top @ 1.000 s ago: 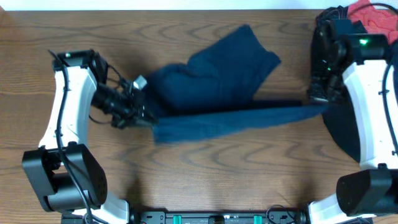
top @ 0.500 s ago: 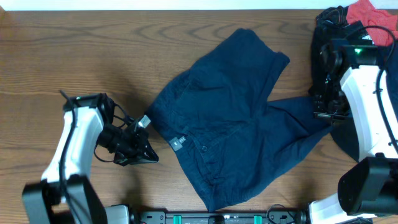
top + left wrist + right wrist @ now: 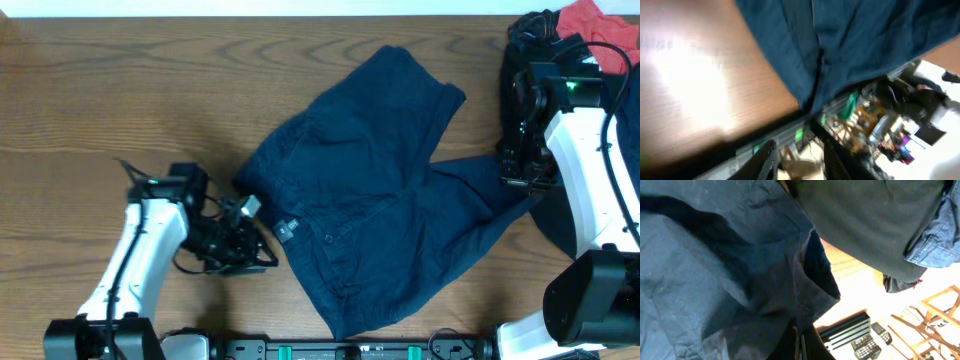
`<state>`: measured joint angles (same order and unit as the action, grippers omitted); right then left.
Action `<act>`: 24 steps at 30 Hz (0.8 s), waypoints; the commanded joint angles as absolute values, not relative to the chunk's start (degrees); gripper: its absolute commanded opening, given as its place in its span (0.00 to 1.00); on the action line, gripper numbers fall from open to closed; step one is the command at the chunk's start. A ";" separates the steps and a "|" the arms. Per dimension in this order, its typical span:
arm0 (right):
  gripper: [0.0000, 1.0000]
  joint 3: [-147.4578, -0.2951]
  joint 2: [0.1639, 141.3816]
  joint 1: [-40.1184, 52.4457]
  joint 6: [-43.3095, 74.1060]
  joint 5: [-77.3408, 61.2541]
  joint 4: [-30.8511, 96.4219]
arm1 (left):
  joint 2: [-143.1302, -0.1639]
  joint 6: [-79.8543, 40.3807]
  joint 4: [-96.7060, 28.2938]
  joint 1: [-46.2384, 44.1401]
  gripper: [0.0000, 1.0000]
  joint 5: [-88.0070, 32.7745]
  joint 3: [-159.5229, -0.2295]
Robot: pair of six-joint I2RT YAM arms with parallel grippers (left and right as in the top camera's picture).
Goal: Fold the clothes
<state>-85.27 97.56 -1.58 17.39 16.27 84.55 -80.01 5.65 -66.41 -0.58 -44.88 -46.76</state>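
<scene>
Navy trousers [image 3: 370, 200] lie spread on the table [image 3: 100, 100]. Right gripper [image 3: 801, 344] pinches one leg's end (jaws pressed tight), left gripper [image 3: 799, 157] sits parted, empty.

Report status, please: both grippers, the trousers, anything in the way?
Left gripper open, empty. Right gripper shut on trousers, at a leg end. No fold yet. Black garment close beside that leg.

Overhead: looks straight down on the whole counter [image 3: 100, 80]. Left wrist: low, close, blurred, seemingly along the navy trousers [image 3: 850, 40] edge. Right wrist: pressed near the same cloth, seen at overhead's right side.
</scene>
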 commanded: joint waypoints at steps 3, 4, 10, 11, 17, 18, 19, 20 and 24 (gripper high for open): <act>0.01 -85.21 97.65 -1.43 17.06 16.47 84.36 | -80.07 -12.45 -50.94 -3.38 0.22 -40.58 -44.66; 0.01 -85.21 97.65 -1.43 17.06 16.47 84.29 | -80.31 -14.74 -47.97 -3.68 0.19 -38.83 -44.66; 0.01 -85.21 97.65 -1.43 17.06 16.23 83.70 | -84.42 -18.79 -37.76 -4.84 0.13 -34.81 -44.66; 0.01 -85.23 97.65 -1.43 17.06 16.23 83.48 | -85.76 -18.79 -36.86 -4.86 0.13 -34.83 -44.66; 0.01 -85.23 97.65 -1.41 17.06 16.03 82.96 | -94.21 -18.81 -32.27 -4.84 0.12 -34.39 -44.66; 0.01 -85.23 97.65 -1.41 17.08 16.03 82.96 | -95.44 -18.79 -30.96 -4.84 0.12 -33.98 -44.66; 0.01 -85.21 97.65 -1.41 17.08 16.03 82.91 | -96.73 -18.81 -29.41 -4.84 0.12 -33.32 -44.69; 0.01 -85.21 97.65 -1.41 17.08 16.03 82.87 | -97.78 -18.81 -27.92 -4.84 0.12 -33.21 -44.69; 0.01 -85.23 97.65 -1.41 17.08 13.67 82.17 | -101.08 -20.99 -21.06 -4.78 0.12 -28.91 -44.71</act>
